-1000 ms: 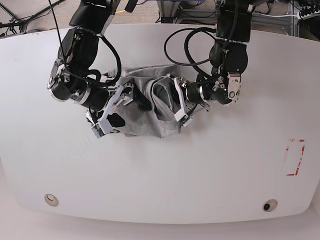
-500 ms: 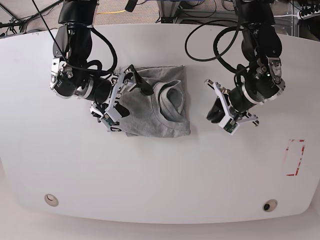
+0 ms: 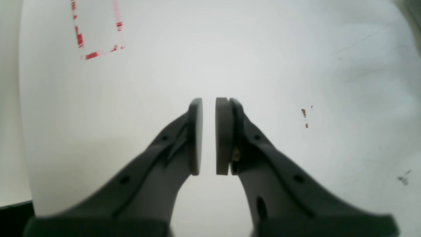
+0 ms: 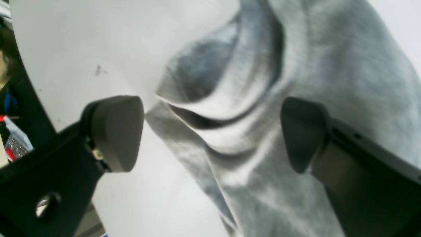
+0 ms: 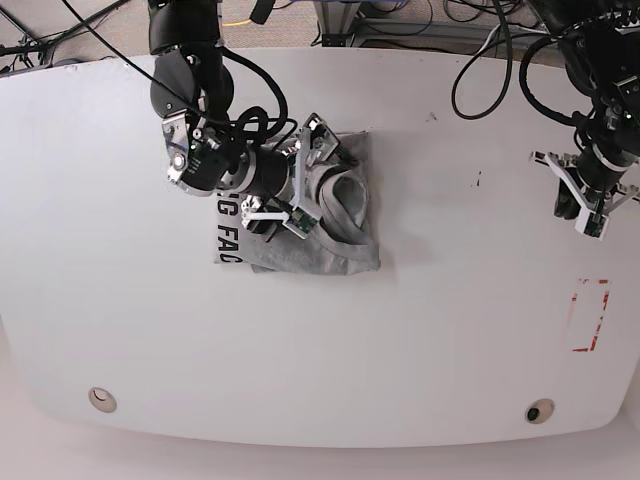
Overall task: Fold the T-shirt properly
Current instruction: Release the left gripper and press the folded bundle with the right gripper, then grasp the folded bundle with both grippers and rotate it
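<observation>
Two arms, one at the shirt, one parked off to the side.
Right jaws [image 4: 210,131] hang spread wide over the collar hump of the T-shirt [image 5: 320,235], which lies bunched upper-centre on the desk [image 5: 420,350]; left jaws [image 3: 209,136], nearly pressed together and holding nothing, sit at the right edge of the base view. To fold well, I judge: pinch the raised fold cleanly, one layer only, and lay it flat.

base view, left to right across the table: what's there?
T-shirt with the right gripper open-jawed over it → left gripper → red dashed rectangle marked on the table.
</observation>
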Motion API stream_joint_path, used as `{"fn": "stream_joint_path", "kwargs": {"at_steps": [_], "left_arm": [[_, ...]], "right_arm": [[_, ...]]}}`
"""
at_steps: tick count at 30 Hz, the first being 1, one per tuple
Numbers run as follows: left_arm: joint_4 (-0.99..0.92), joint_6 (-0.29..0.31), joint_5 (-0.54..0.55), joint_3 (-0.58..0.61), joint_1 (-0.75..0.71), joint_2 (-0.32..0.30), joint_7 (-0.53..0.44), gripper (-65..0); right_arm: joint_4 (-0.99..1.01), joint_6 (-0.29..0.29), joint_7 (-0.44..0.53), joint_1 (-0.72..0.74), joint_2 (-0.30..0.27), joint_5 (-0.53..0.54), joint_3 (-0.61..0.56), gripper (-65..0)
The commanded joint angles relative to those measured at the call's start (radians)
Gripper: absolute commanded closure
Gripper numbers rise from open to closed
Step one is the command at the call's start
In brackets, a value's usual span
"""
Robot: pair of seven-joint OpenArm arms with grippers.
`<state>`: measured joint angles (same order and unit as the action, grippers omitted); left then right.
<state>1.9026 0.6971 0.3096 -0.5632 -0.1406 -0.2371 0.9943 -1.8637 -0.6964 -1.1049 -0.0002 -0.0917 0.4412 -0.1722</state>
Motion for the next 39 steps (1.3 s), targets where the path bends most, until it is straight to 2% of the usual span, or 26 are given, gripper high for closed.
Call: {"fn": "stream_joint_path", "kwargs": {"at_steps": [1,5,8,13,18,20,26,30,35,39], "left_arm": [[0.016,0.001,0.013,-0.016,-0.011,-0.011,-0.022,-5.4],[0.016,0.001,0.013,-0.021,-0.032,-0.011,-0.022,-5.4],[0.016,0.001,0.013,-0.021,-0.044,-0.008,-0.022,-5.4],[0.016,0.001,0.013,-0.021,-0.058,-0.006,-0.022,-5.4],[0.016,0.001,0.013,-0.022,-0.067,-0.006,-0.022,-5.4],[0.016,0.001,0.013,-0.022,-0.069,-0.006,-0.022,-5.4],[0.016,0.001,0.013,-0.021,-0.069,-0.006,-0.022,-5.4],[0.016,0.001,0.013,-0.019,-0.069,-0.006,-0.022,-5.4],[0.016,0.001,0.013,-0.018,-0.069,-0.006,-0.022,-5.4],[0.016,0.001,0.013,-0.018,-0.069,-0.006,-0.022,-5.4]], "right_arm": [[-0.015,-0.002,0.067,0.013,0.000,-0.061,-0.036,-55.0],[0.019,-0.002,0.125,0.015,0.002,-0.170,-0.112,-44.4],[0.077,-0.002,0.161,0.016,0.039,-0.241,-0.119,-38.5],[0.152,-0.002,0.253,0.009,0.057,-0.319,-0.117,-28.1],[0.157,-0.002,0.283,0.006,0.057,-0.333,-0.117,-4.4],[0.109,-0.002,0.268,-0.002,0.054,-0.333,-0.117,0.0],[-0.096,-0.002,0.131,-0.030,0.053,-0.333,-0.115,0.0],[-0.164,-0.002,0.056,-0.050,0.059,-0.328,-0.117,0.0],[-0.161,-0.002,0.041,-0.079,0.066,-0.209,-0.115,0.0],[-0.152,-0.002,0.039,-0.097,0.073,-0.166,-0.120,-0.6]]}}
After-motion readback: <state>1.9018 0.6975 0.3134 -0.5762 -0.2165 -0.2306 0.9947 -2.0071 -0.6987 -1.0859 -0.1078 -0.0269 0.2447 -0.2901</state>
